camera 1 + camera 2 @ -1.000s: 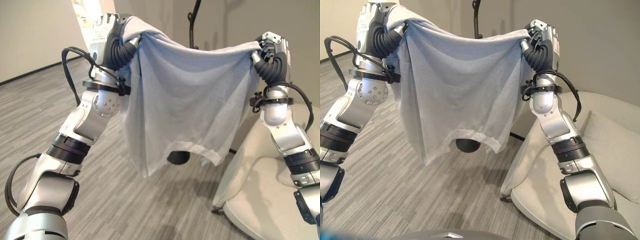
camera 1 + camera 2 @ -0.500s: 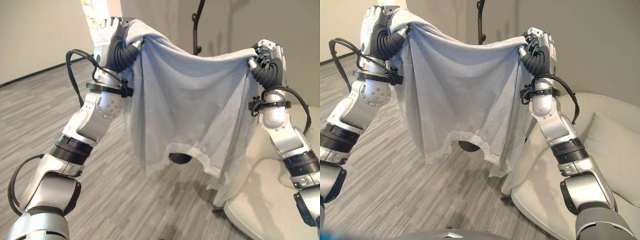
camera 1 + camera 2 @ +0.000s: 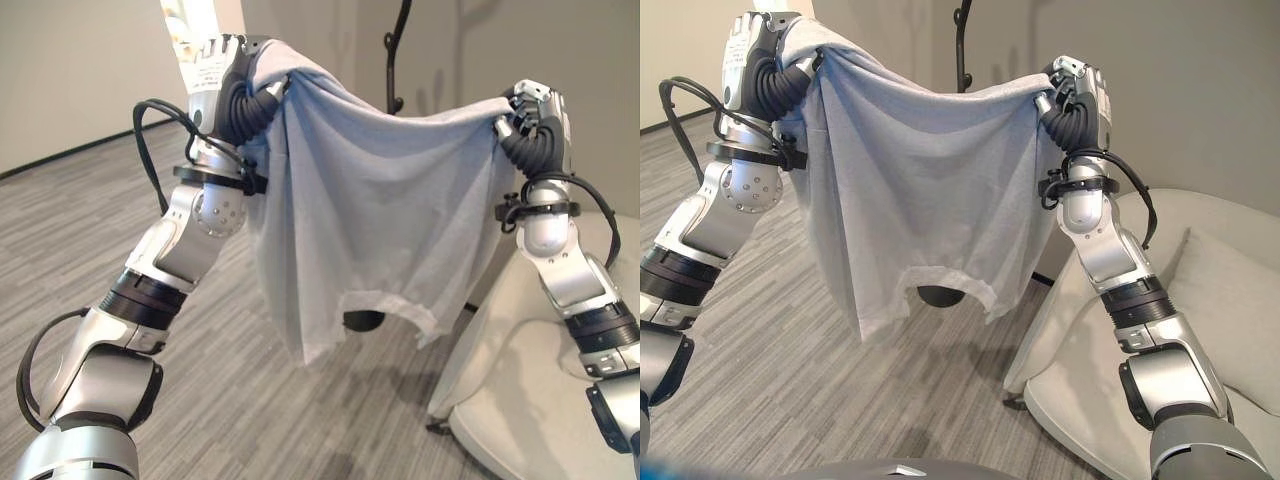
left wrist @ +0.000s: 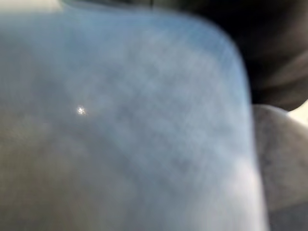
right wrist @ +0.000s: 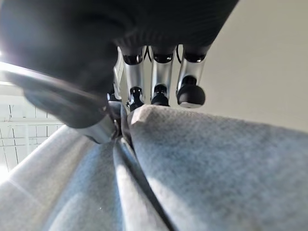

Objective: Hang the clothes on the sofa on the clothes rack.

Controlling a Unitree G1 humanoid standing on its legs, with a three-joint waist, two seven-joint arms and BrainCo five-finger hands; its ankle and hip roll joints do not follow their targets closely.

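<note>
Pale blue-grey cloth, a shirt (image 3: 380,210), hangs spread in the air between the two raised hands, with its top edge stretched from one to the other and sagging slightly in the middle; its lower hem hangs free, well above the floor (image 3: 120,230). The right hand (image 3: 1077,85) holds the right corner: in the right wrist view its fingers (image 5: 159,79) are curled down onto a bunched fold of the cloth, pinching it against the thumb. The left hand (image 3: 215,65) is at the left corner, held slightly higher, with the cloth draped over it; its fingers are hidden under the fabric, and the left wrist view gives cloth at close range, but it grips the cloth. Behind the shirt, on the far side, stands the dark clothes rack (image 3: 398,50), its curved hooked top rising above the sagging edge and its round base (image 3: 363,320) visible on the floor below the hem. The cream sofa (image 3: 1200,300) lies to the right, near the right arm. Judged from this layout, the pick-up is complete and the carry-to-rack step is in hand. The next move calls for bringing the stretched top edge forward and over a hook before either hand lets go, keeping the hem clear of the base.
</note>
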